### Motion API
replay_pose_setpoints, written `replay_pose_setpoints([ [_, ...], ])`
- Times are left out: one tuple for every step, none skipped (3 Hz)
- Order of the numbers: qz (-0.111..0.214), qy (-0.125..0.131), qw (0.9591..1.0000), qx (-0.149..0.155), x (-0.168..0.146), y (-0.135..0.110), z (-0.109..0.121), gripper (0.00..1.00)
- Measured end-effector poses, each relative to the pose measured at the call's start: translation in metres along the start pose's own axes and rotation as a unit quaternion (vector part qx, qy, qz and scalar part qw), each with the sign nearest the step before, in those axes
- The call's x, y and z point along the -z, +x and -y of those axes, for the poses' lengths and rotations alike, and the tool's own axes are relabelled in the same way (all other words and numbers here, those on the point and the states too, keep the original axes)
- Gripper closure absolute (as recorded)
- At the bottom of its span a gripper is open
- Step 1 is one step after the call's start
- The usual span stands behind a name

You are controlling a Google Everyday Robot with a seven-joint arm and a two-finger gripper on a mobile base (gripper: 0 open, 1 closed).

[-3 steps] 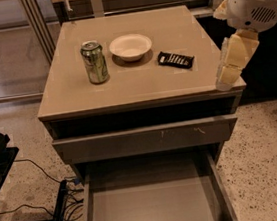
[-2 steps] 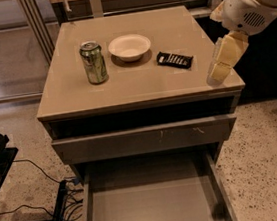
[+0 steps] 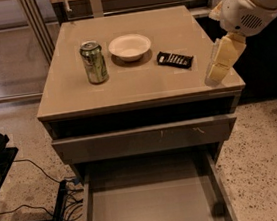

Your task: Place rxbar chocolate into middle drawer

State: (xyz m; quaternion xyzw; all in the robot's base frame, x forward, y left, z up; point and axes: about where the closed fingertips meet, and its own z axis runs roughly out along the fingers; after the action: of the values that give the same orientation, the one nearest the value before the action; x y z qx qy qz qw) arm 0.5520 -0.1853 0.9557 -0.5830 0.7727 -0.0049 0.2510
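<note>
1. At the left of the table [image 3: 76, 97] a green can [image 3: 94, 62] stands upright. It is well apart from the bar, so I judge it at little risk unless the arm swings wide.
2. A white bowl [image 3: 129, 46] sits empty near the table's middle, just right of the can. It is close to the bar's left end. An approach that overshoots leftward could nudge or tip it.
3. Below the table top, the middle drawer [image 3: 150, 209] is pulled out and shows a bare flat floor. Above it, the scratched drawer front [image 3: 142, 139] juts forward over the back of the opening. A bar let go too far back could land on that front or catch its edge, so the release should be made well forward.
4. The rxbar chocolate [image 3: 175, 59] lies flat on the table, right of the bowl, not yet picked up. It is thin and flat. A descent that stops high could slide it along the surface rather than grip it, possibly toward the bowl.
5. The gripper [image 3: 215, 75] hangs over the table's right front corner, near the bar but apart from it. It is fully open; nothing shows in its grasp. The table edge is close, so a low sideways move could strike it.
</note>
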Motion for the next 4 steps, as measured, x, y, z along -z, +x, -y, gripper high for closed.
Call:
replay_pose_setpoints([
  [0.018, 0.005, 0.9997, 0.014, -0.022, -0.008, 0.020, 0.00],
  [0.031, 0.009, 0.9993, 0.021, -0.049, -0.011, 0.044, 0.00],
  [0.040, 0.000, 0.9991, 0.011, -0.075, -0.006, 0.063, 0.00],
  [0.065, -0.026, 0.9976, -0.007, -0.097, 0.005, 0.080, 0.00],
])
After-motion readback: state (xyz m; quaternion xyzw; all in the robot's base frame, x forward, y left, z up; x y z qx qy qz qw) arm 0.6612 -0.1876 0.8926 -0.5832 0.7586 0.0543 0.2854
